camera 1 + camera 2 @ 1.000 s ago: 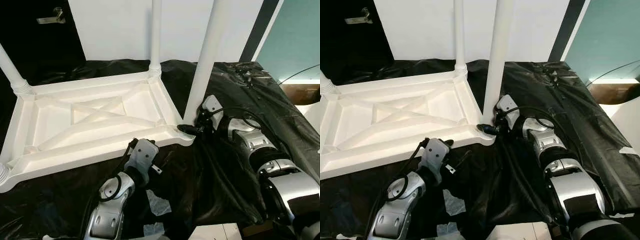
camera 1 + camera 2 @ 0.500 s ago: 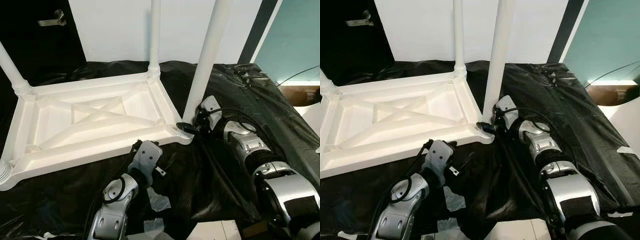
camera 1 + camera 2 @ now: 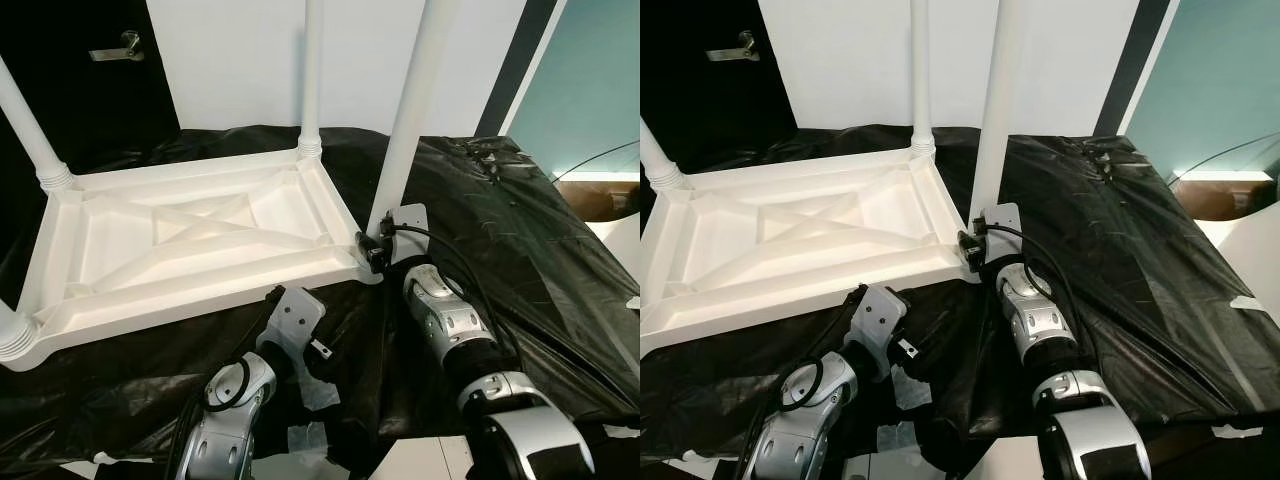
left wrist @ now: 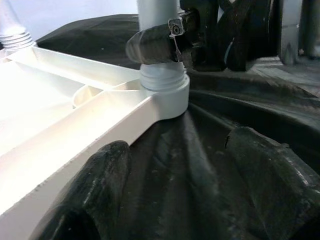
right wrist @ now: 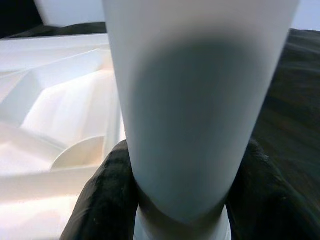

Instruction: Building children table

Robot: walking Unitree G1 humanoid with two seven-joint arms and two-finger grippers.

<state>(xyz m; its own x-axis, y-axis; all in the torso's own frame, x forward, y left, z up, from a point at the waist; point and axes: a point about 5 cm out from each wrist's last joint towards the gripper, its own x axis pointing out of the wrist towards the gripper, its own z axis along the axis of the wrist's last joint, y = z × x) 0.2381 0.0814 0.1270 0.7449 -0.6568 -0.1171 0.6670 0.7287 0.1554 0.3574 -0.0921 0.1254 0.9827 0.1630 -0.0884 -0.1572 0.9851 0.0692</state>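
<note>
A white plastic children's table [image 3: 190, 240] is laid upside down on crinkled black plastic sheeting [image 3: 520, 240] that covers the surface below. Its ribbed underside is turned upward, and white legs are seen standing up from its corners. The near right leg [image 3: 405, 130] is clamped at its base by the right hand [image 3: 377, 250], one black finger [image 5: 105, 200] pressed against each side of the leg. The left hand [image 4: 175, 195] is held low over the sheeting just beside the table's near rim, its fingers spread apart and holding nothing. A white wall [image 3: 240, 60] is seen behind, with a dark door [image 3: 80, 90] and metal handle [image 3: 115, 48] to the left and a teal panel [image 3: 590, 80] to the right.
</note>
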